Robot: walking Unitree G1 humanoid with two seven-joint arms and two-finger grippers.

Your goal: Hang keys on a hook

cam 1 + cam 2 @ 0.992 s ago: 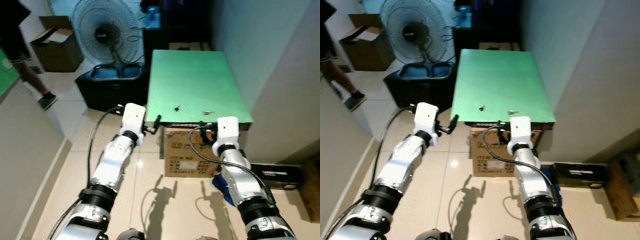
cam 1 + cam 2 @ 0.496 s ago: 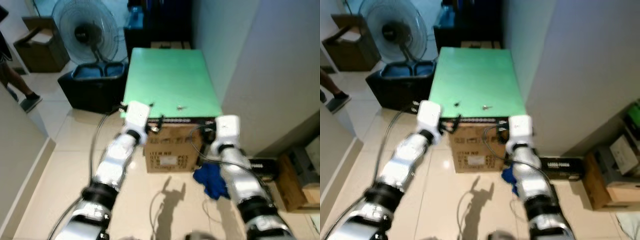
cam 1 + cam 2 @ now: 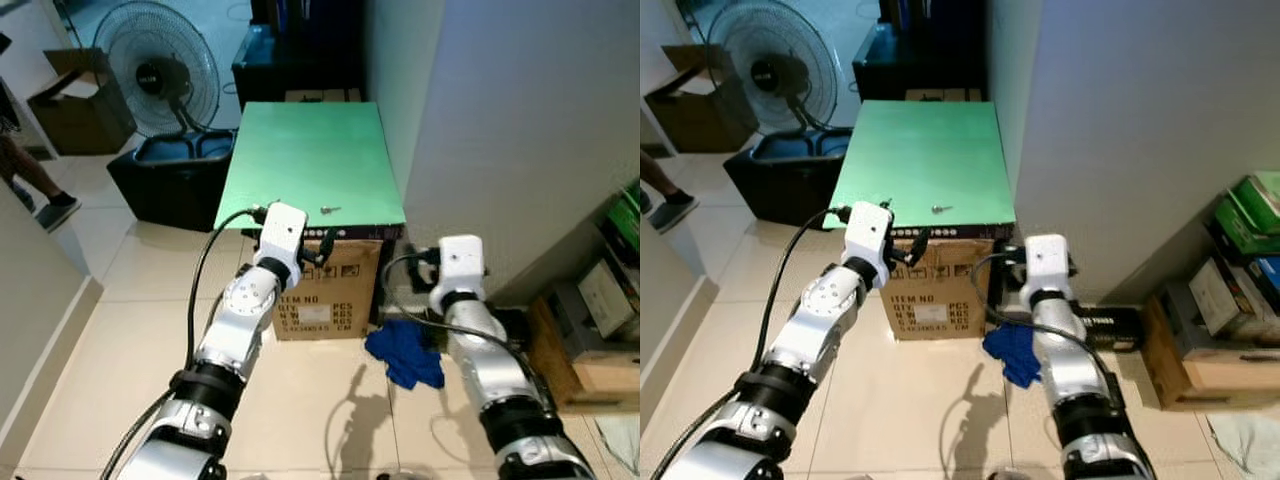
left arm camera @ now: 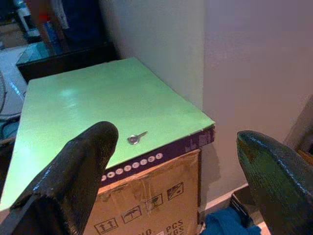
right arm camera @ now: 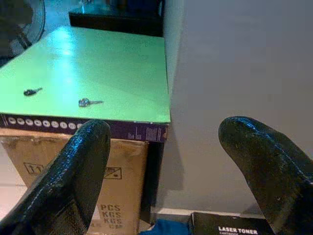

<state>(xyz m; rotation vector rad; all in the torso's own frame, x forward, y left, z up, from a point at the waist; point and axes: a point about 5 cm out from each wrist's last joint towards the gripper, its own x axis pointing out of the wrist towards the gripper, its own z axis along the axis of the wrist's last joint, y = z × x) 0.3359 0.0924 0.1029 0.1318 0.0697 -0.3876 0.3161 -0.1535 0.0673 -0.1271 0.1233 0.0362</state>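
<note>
A small silver key [image 3: 328, 209] lies near the front edge of a green board [image 3: 300, 140] that tops a cardboard box [image 3: 325, 298]. The key also appears in the left wrist view [image 4: 136, 138] and the right wrist view [image 5: 89, 102]. A second, darker key [image 5: 32, 91] lies further left on the board. My left gripper [image 3: 320, 246] hovers open at the board's front edge, just short of the silver key. My right gripper [image 3: 424, 260] stands open to the right of the box, beside the grey wall [image 3: 500, 120]. Neither holds anything.
A standing fan [image 3: 155, 75] and a black case [image 3: 165, 180] are left of the board. A blue cloth [image 3: 405, 355] lies on the tiled floor by the box, next to a black toner box [image 5: 230, 227]. Stacked boxes [image 3: 590, 330] sit at right. A person's leg [image 3: 40, 195] is far left.
The camera has swung right and moved slightly back, so the board sits further left in view. Both arms stay raised before it, the left gripper now nearer the silver key.
</note>
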